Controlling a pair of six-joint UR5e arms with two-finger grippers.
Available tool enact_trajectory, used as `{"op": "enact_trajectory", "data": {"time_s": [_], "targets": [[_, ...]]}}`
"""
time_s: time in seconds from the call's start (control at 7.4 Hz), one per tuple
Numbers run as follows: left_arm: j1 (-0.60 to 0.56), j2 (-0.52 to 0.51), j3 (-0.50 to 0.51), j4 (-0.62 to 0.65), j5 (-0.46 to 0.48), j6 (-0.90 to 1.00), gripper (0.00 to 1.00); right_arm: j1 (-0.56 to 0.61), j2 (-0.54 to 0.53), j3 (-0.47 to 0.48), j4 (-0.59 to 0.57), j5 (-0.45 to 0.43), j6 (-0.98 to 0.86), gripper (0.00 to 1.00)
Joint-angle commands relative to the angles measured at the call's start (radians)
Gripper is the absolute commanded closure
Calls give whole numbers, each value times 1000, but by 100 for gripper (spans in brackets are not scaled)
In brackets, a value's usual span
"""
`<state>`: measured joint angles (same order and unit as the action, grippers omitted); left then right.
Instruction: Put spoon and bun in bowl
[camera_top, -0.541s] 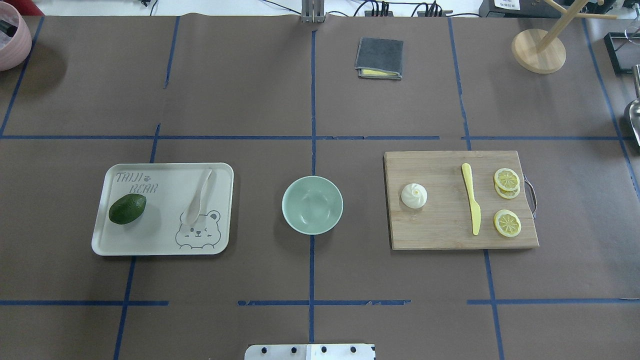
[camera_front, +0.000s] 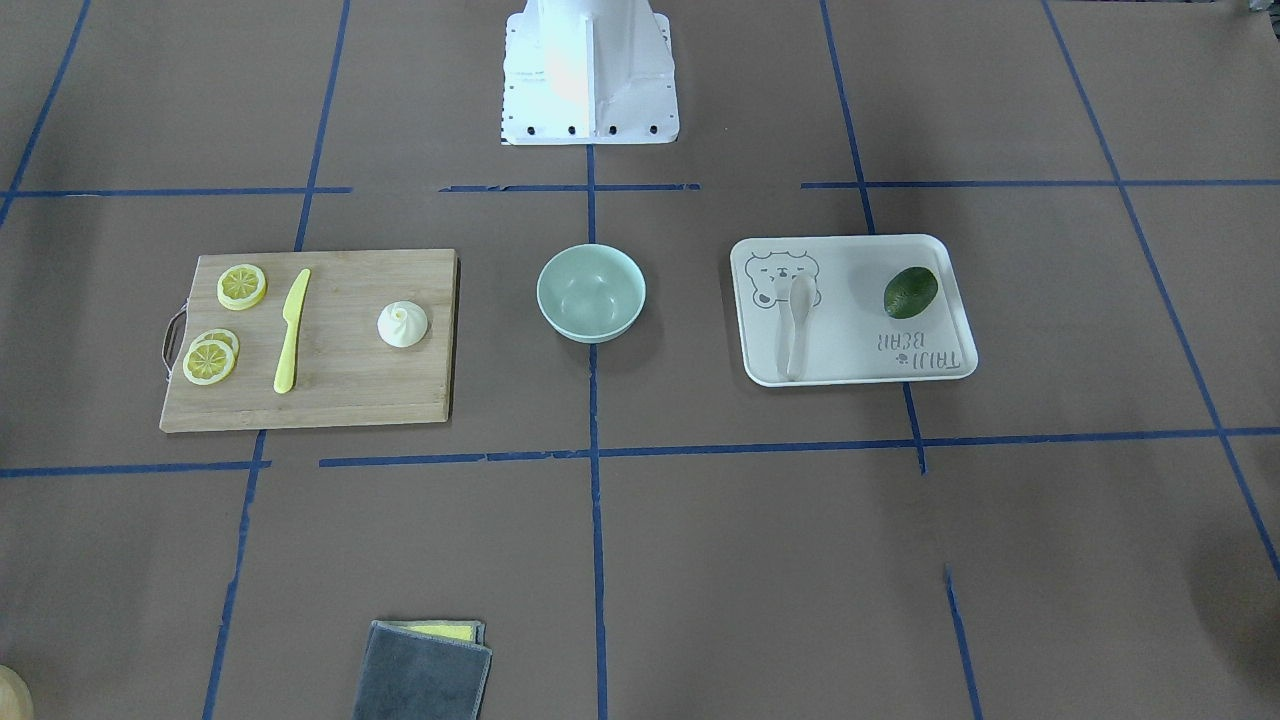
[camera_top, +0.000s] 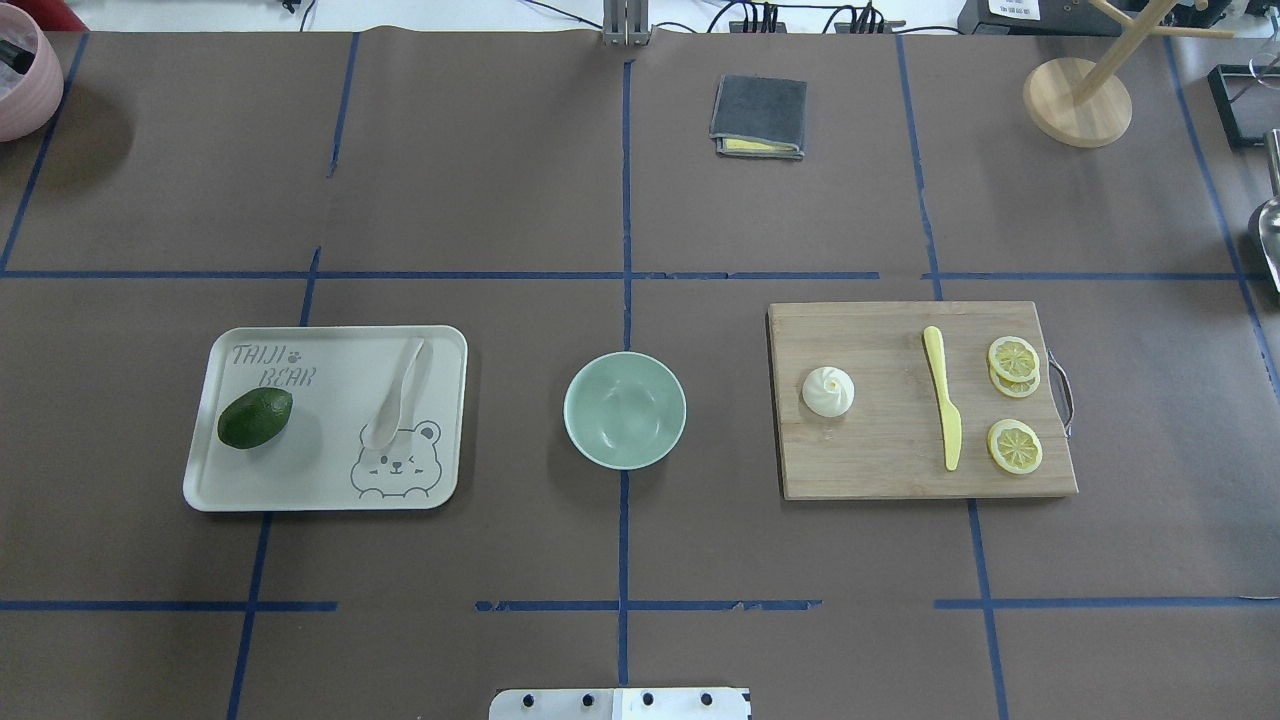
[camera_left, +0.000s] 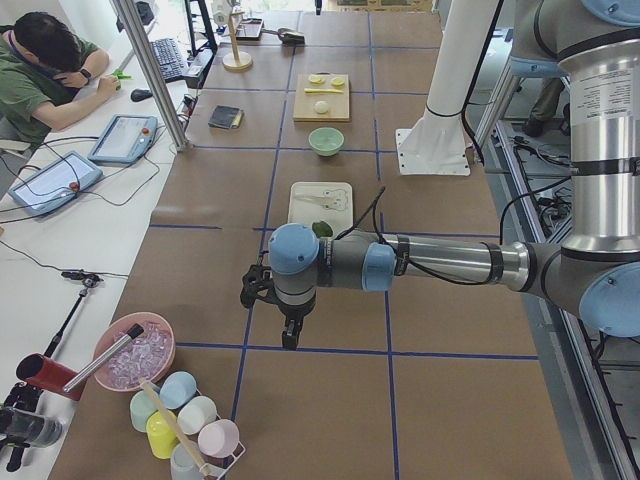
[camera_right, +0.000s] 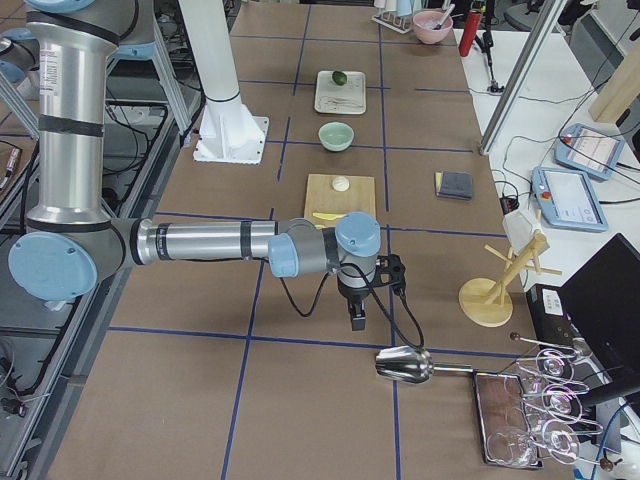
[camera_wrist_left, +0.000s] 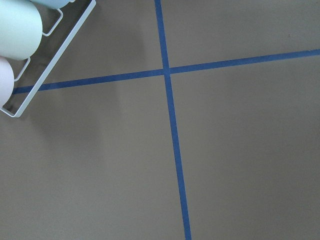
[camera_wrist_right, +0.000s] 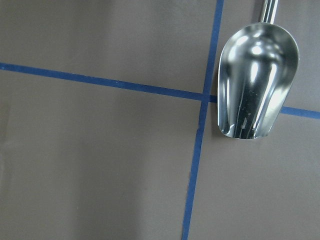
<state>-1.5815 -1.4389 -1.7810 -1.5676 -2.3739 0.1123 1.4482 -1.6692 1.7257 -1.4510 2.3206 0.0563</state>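
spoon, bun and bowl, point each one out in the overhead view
spoon (camera_top: 403, 378), overhead exterior view, on the middle of its handle
bun (camera_top: 828, 391), overhead exterior view, on the centre of its swirled top
bowl (camera_top: 588, 415), overhead exterior view, on its left inner wall

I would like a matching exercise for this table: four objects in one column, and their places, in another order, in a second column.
Column A: 1 spoon, 2 bun, 3 bowl, 4 avocado.
Column B: a) on the wooden board, near the yellow knife; b) on the tray, at the end far from the bowl; c) on the tray, beside the bear drawing; d) directly on the brown paper.
Pairs: 1-c, 2-a, 3-d, 4-b.
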Motion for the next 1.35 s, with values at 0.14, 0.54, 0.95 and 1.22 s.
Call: {"op": "enact_trajectory", "data": {"time_s": [0.14,0.54,0.95,1.22], "targets": [[26,-8,-3,-250,-2,-3,0,-61,63,14,44,-4,17,0],[40,-47,24,-635,7,-10,0,-61,150,2,104,-3,20,0],[121,-113,22,-836,-5,-255,0,-61,149,-1,167,6,99,0],[289,-185,-13,-830,62,-470,0,-60,151,-2,170,23,102,0]]}}
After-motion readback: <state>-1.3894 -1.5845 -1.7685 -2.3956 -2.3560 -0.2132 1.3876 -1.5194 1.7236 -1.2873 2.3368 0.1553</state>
